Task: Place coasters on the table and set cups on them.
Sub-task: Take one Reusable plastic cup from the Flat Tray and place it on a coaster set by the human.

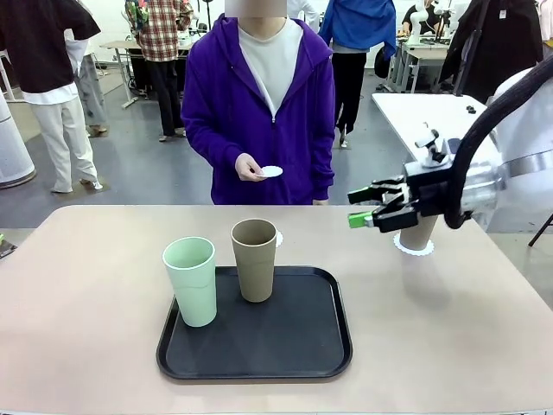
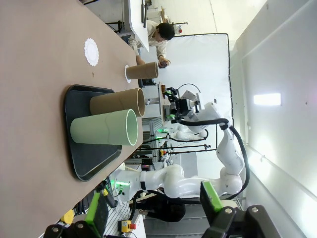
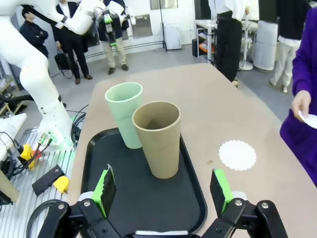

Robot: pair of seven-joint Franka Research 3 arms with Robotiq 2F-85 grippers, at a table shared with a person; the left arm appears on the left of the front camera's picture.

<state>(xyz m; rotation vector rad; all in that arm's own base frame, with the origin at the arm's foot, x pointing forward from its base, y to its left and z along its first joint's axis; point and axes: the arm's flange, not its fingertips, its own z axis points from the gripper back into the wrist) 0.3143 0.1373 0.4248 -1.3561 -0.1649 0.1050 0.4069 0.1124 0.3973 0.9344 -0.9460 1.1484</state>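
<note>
Cups: pale mint green tapered tumbler (image 1: 190, 281) and brownish-tan tumbler (image 1: 254, 259) undelivered on black rounded tray (image 1: 259, 367); empty white lacy coaster (image 1: 276, 235) ready on beige bench (image 1: 86, 285); person's hand (image 1: 249, 168) holds another coaster (image 1: 271, 171); right tool (image 1: 373, 213), released, beside second tan tumbler (image 1: 417, 235) seated on its coaster (image 1: 401, 246); left tool (image 2: 153, 203) spread, empty.
</note>
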